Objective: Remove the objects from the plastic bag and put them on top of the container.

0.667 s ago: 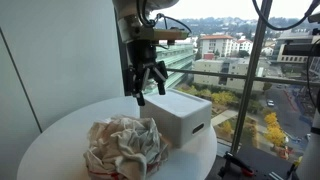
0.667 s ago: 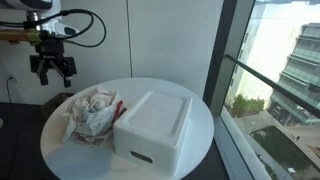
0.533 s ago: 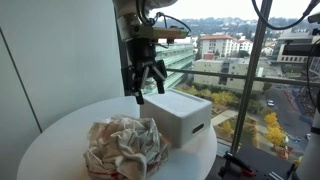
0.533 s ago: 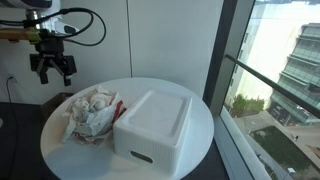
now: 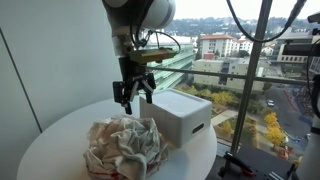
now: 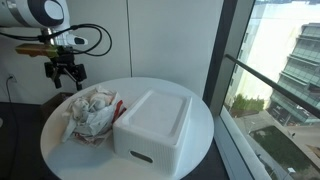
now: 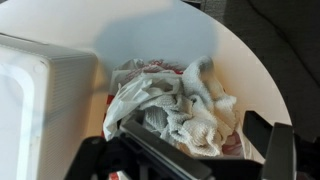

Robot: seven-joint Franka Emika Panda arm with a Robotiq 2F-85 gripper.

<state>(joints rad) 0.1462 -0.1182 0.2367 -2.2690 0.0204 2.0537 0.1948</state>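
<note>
- I hold the gripper (image 5: 133, 95) above the plastic bag (image 5: 125, 148), clear of it, jaws spread wide and empty, so a top-down pick looks possible.
- Bag sits mouth-up on the round table (image 5: 50, 140) with crumpled cloths (image 7: 185, 110) inside; none out yet.
- White container (image 5: 180, 115) is just beside the bag; its flat lid should make a short, stable drop.

- Arm (image 5: 133, 45) comes in from above, wrist vertical.
- Tool (image 5: 133, 97) points straight down, hanging in the air.
- Its fingers are spread wide apart in both exterior views.
</note>
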